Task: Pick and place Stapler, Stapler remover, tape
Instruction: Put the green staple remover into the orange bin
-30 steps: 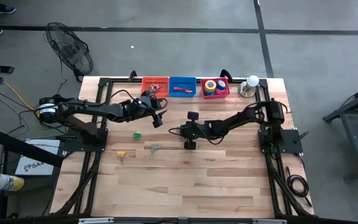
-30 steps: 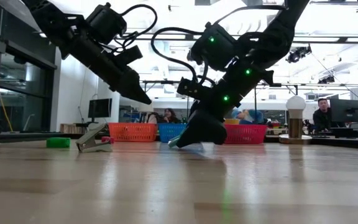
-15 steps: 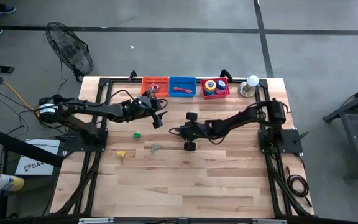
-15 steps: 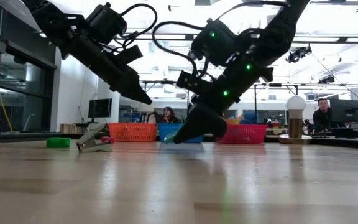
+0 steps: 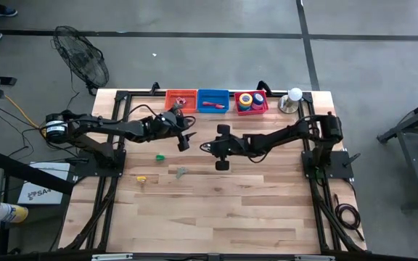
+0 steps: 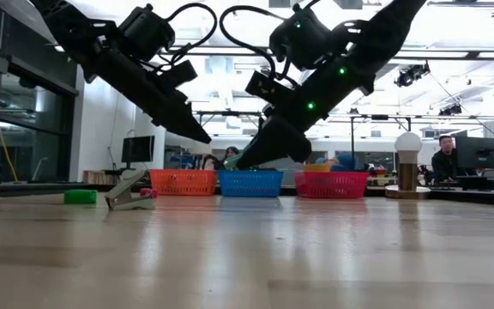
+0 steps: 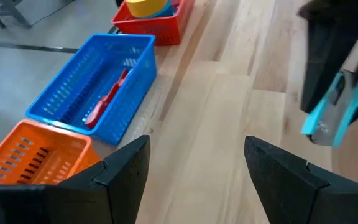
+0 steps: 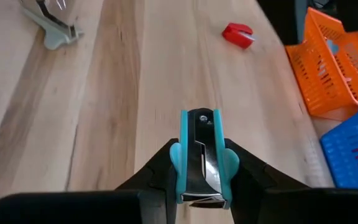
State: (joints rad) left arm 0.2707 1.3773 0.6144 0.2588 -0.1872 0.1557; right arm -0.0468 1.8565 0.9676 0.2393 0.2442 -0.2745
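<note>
My right gripper (image 5: 206, 148) is shut on a teal staple remover (image 8: 199, 155) above the middle of the table; the left wrist view shows the remover (image 7: 339, 115) too. My left gripper (image 7: 194, 168) stands open and holds nothing, raised left of it, in front of the orange basket (image 5: 181, 100). A grey stapler (image 5: 181, 172) lies flat on the table nearer the front, and a small red piece (image 8: 237, 34) lies before the orange basket. Tape rolls (image 5: 246, 98) sit in the red basket (image 5: 263, 109). My right gripper pinches the staple remover's two teal side grips (image 8: 178, 163) between its two fingers. The fingers slant down from the table's right side and lie along the remover, whose metal jaws point back toward the gripper. The remover (image 6: 234, 160) is lifted clear of the table.
A blue basket (image 5: 212, 100) with a red tool (image 7: 107, 102) stands between the orange and red baskets along the far edge. A white ball on a metal base (image 5: 294, 98) stands at the far right. A green piece (image 5: 160, 155) and a yellow piece (image 5: 141, 178) lie at the left.
My right gripper has risen with the teal staple remover, which has left the table top and now hangs clear above it. The gripper has stayed shut on it.
</note>
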